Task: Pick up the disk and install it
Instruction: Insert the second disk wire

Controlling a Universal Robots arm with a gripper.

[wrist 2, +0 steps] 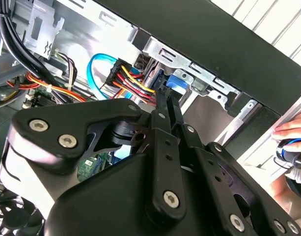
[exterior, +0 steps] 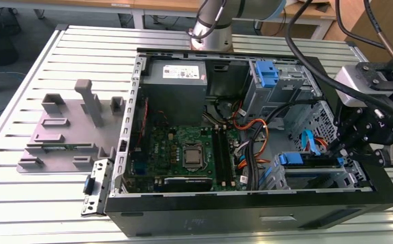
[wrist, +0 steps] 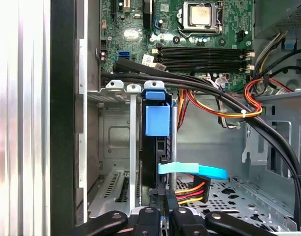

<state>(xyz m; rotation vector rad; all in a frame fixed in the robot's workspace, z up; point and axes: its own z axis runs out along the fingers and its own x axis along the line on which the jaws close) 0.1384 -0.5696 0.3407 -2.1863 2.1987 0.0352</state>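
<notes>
Gripper (exterior: 351,150) at the disk (wrist: 156,147) — seated in its bay, slatted table (exterior: 47,203) beneath.

A single robot arm (exterior: 213,20) rises at the far side and its black wrist section (exterior: 372,117) hangs at the exterior view's right, pointing downward. The gripper (wrist 2: 165,93) has its two slim black fingers (wrist 2: 162,113) drawn close together, nearly parallel. A person's hand (wrist 2: 292,147) rests nearby.
</notes>
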